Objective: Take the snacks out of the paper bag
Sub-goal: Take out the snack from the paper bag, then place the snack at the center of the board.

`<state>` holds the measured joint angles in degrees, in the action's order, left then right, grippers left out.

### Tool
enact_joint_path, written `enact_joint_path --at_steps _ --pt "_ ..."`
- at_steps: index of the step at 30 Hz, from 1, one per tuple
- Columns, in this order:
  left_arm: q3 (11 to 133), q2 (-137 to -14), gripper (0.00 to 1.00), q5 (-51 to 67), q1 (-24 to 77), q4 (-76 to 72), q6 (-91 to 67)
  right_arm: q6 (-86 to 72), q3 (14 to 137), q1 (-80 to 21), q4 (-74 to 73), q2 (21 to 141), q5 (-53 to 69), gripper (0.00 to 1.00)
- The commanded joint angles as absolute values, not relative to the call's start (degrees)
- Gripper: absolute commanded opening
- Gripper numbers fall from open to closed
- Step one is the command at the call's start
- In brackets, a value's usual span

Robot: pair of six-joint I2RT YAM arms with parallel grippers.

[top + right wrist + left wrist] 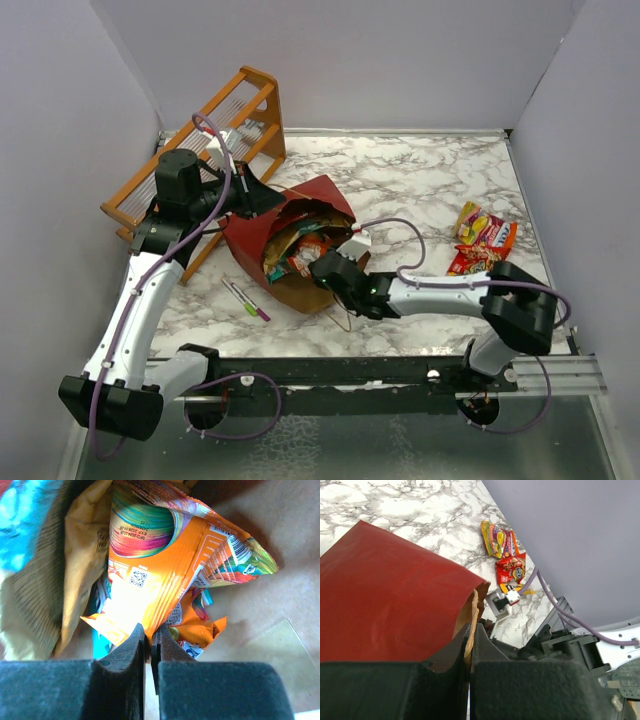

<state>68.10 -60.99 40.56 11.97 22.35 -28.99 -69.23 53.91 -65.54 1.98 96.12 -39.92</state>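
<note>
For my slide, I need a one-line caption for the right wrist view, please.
Right hand pinches an orange snack packet inside the paper bag.

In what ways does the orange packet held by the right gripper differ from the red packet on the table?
The orange packet sits inside the paper bag; the red packet lies outside on the table. The right gripper pinches the orange packet's edge; nothing holds the red packet. Both are printed foil snack packets.
</note>
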Motion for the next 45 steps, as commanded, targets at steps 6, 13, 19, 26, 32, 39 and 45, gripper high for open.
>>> enact_joint_path --at_steps 6,13,19,26,32,39,45 --pt "68.4 -59.9 0.00 41.8 11.6 19.3 -29.9 -52.5 41.4 -65.3 5.9 77.8 -20.0 0.01" --pt "68.1 -60.3 0.00 41.7 11.6 19.2 -29.8 -24.0 38.0 -65.3 3.7 63.2 -6.6 0.01" --pt "68.5 -60.8 0.00 41.5 11.6 19.4 -29.5 -5.9 39.9 -65.3 -6.2 49.8 -5.9 0.01" --pt "68.7 -61.3 0.00 41.3 11.6 19.7 -29.3 4.3 45.0 -65.3 -8.7 40.5 -15.1 0.01" --pt "68.8 -61.7 0.00 41.2 11.6 20.0 -29.0 8.5 39.3 -65.2 13.0 40.3 -50.7 0.02" --pt "69.4 -61.8 0.00 41.1 11.6 20.6 -28.7 7.5 37.3 -50.5 29.4 49.9 -61.1 0.01" --pt "69.0 -62.6 0.00 41.9 11.6 19.5 -29.1 -19.7 48.5 -21.3 6.8 65.7 -37.1 0.01"
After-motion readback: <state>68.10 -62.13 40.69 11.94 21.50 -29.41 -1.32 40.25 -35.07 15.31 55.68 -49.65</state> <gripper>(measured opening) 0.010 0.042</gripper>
